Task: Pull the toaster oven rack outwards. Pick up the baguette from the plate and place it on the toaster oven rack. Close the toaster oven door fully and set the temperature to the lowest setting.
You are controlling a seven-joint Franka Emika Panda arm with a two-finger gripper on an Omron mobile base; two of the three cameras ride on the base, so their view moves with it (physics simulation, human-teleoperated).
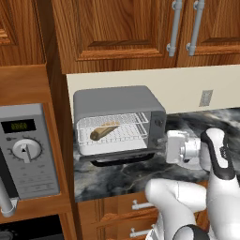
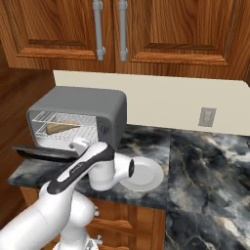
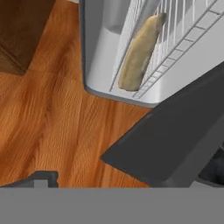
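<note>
One white arm reaches low toward the oven (image 1: pixel 117 119), claw spread by the lowered door (image 3: pixel 175 144), baguette (image 1: pixel 104 131) on the rack (image 1: pixel 112 129), plate (image 2: pixel 144 175) on the marble counter (image 2: pixel 205 161).

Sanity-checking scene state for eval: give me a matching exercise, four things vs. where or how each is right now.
Things:
1. baguette
2. plate
3. toaster oven door
4. gripper

States:
A. bare, on the counter right of the toaster oven
B. folded down, open
C. lying on the toaster oven rack
D. open, holding nothing

Pairs: 1-C, 2-A, 3-B, 4-D
</note>
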